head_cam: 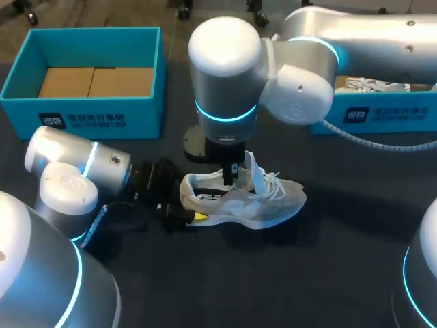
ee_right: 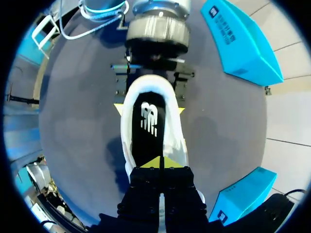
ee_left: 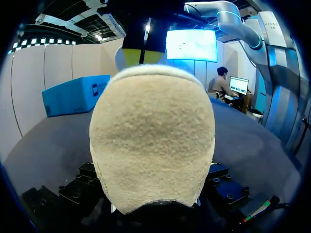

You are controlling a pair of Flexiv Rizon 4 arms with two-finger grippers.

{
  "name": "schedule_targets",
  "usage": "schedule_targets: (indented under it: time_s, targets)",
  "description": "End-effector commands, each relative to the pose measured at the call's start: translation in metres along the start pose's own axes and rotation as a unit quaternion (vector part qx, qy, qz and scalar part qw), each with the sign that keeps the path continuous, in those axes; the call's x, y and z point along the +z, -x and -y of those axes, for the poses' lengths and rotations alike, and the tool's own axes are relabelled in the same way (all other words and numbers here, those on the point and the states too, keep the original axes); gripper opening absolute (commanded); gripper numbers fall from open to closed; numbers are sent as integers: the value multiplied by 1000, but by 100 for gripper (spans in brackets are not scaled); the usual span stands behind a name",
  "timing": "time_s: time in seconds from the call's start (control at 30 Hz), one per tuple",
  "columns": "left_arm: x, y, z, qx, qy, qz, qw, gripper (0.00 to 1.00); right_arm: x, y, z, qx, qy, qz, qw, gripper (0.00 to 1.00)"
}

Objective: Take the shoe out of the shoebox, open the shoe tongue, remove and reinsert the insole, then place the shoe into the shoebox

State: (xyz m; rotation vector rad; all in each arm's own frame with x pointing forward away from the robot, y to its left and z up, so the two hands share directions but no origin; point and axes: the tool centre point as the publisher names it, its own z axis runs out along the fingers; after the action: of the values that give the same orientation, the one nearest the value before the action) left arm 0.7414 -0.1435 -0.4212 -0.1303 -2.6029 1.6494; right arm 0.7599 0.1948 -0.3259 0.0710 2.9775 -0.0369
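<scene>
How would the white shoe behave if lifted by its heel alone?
The shoe looks light for its size: thin mesh upper, foam sole. The upper probably flexes; its tongue and laces flop loosely. The fuzzy heel looks grippy, so the left claw likely won't slip, though the toe may sag.

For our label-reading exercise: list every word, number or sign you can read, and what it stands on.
Left shoebox front: label print, too small to read.
Right shoebox front: label print, too blurred to read.
Insole in the shoe: a white logo mark, no readable words.
</scene>
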Motion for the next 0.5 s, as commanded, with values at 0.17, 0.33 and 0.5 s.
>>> schedule_targets:
  time_s: [0.17, 0.33, 0.5]
  targets:
    - [0, 0, -1, 0, 1, 1, 1000, 0, 30, 1, -3, -15, 10, -39, 999, 0]
    - [0, 0, -1, 0, 1, 1, 1000, 0, 44, -16, 2, -3, 19, -66, 998, 0]
    - [0, 0, -1, 0, 1, 1, 1000, 0, 49, -21, 7, 10, 24, -65, 998, 0]
